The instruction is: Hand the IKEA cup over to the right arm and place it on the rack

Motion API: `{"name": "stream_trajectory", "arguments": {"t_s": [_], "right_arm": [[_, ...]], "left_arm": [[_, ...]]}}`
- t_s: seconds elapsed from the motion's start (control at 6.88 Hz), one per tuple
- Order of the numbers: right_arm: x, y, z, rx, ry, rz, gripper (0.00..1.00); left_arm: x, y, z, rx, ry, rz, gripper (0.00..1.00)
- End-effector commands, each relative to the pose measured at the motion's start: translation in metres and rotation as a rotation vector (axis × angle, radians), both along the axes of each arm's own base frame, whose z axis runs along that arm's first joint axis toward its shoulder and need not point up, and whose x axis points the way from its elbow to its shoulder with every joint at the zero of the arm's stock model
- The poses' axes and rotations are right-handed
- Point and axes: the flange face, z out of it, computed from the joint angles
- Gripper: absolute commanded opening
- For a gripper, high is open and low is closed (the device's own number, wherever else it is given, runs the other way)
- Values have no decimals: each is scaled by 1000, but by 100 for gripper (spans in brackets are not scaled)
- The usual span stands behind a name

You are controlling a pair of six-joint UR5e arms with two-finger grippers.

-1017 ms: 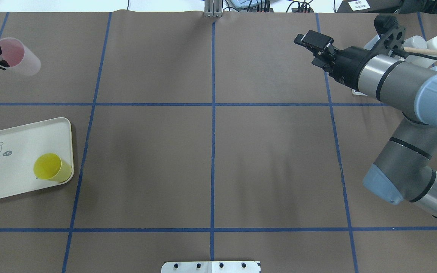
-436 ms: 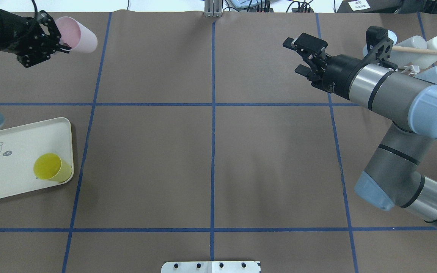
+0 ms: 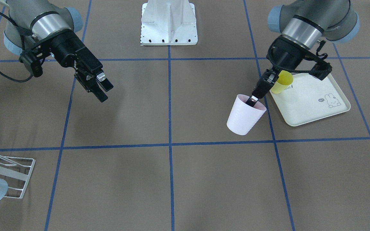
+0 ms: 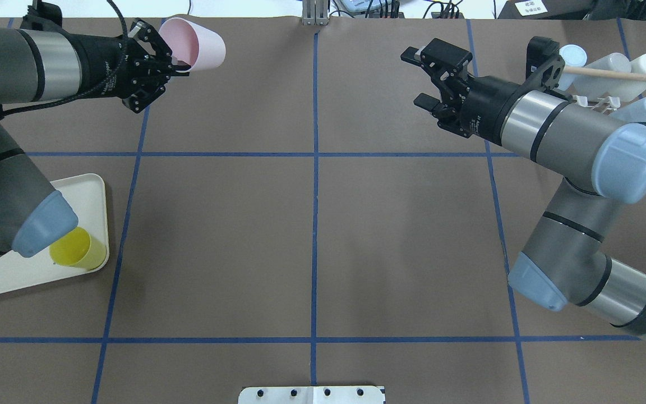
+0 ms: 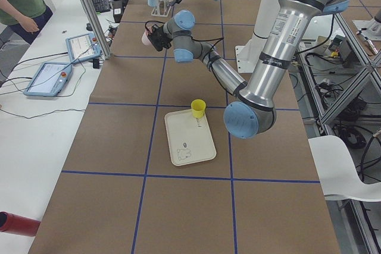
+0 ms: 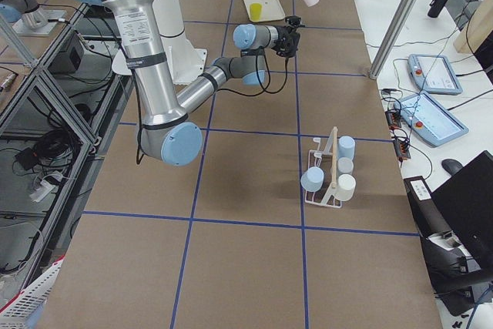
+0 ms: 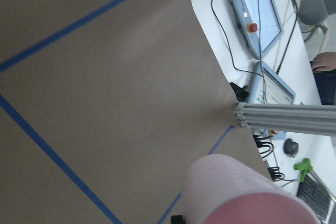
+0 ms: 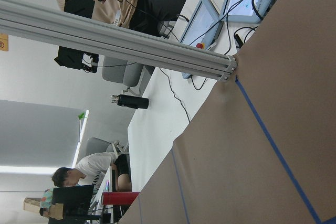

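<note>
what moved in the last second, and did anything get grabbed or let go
The left gripper carried the pink cup from the table's far-left corner toward the centre line, keeping hold of it. The right gripper shifted toward the centre to meet it, fingers open. Nothing was newly taken or let go. The yellow cup, tray and rack stayed put.

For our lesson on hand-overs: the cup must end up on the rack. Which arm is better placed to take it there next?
Right. The right pincer is open and empty, facing the pink cup held by the left pincer, and the rack stands on its side.
</note>
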Motion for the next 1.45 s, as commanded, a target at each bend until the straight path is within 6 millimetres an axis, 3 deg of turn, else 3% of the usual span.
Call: {"name": "stream_trajectory", "arguments": {"t_s": [0.0, 0.29, 0.44, 0.73, 0.87, 1.31], "right_arm": [[-16, 9, -36, -9, -106, -46, 99], [-29, 24, -59, -21, -218, -100, 100], [-32, 26, -62, -19, -221, -106, 100], [-44, 17, -65, -23, -217, -106, 100], [-45, 17, -64, -24, -215, -109, 99], [-48, 22, -64, -13, -241, -120, 100]], "left_arm": [[16, 24, -9, 116, 250, 18, 0], [52, 34, 30, 209, 497, 17, 0], [79, 56, 26, 228, 602, 5, 0], [118, 85, -16, 229, 697, 29, 0], [128, 92, -19, 218, 706, 30, 0], [140, 86, -16, 204, 696, 17, 0]]}}
